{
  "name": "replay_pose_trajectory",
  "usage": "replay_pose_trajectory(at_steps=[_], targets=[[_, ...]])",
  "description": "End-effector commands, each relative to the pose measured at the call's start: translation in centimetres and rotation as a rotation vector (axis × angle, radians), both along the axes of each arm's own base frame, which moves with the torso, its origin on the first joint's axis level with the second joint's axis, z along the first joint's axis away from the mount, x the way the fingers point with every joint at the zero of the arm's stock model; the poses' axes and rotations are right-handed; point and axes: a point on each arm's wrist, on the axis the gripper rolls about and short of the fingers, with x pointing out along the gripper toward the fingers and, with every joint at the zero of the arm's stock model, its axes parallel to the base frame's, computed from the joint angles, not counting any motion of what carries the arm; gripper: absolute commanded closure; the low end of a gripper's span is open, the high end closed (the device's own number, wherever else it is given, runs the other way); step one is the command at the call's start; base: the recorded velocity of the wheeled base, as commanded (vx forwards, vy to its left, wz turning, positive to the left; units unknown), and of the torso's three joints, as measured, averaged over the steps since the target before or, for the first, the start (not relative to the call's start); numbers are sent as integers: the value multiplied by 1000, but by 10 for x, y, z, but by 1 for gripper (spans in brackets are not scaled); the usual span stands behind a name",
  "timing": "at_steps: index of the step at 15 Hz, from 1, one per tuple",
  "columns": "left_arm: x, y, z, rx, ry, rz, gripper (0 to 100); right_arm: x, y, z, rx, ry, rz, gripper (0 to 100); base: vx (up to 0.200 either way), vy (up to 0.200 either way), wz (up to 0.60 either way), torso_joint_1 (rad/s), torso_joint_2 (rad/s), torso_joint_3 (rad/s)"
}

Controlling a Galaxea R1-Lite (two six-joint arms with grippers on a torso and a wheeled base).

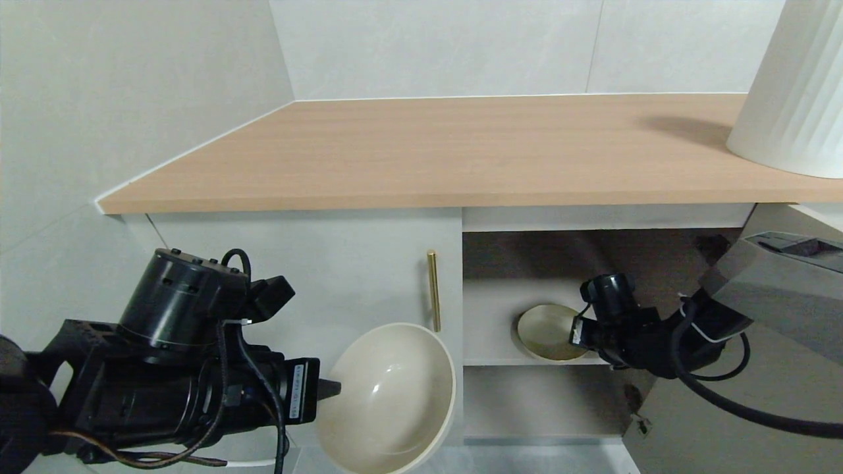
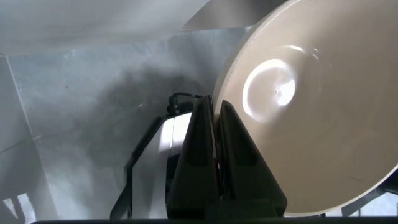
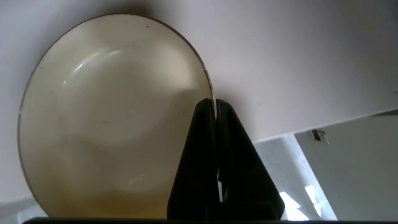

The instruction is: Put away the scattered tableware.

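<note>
Our left gripper (image 1: 331, 388) pinches the bowl (image 1: 388, 401) at its rim, our right gripper (image 1: 578, 332) the plate (image 1: 545, 331) at the shelf (image 1: 490, 316); either thin hold might slip

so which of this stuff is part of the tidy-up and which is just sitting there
Part of the job: cream bowl in the left jaws; beige plate in the right jaws; open cabinet shelf.
Just there: white ribbed container; wooden countertop; brass door handle.
</note>
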Motion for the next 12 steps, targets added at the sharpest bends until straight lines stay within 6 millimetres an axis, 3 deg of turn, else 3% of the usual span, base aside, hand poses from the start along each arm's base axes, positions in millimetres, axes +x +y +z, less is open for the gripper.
replay_pose_trajectory(at_steps=[1, 12], targets=[[0, -2, -1, 2, 4, -8, 100, 5, 1, -3, 0, -3, -3, 100, 0, 0, 0, 0, 0, 0], [0, -5, -4, 18, 9, -9, 100, 23, 6, -8, -13, -34, -24, 100, 0, 0, 0, 0, 0, 0]])
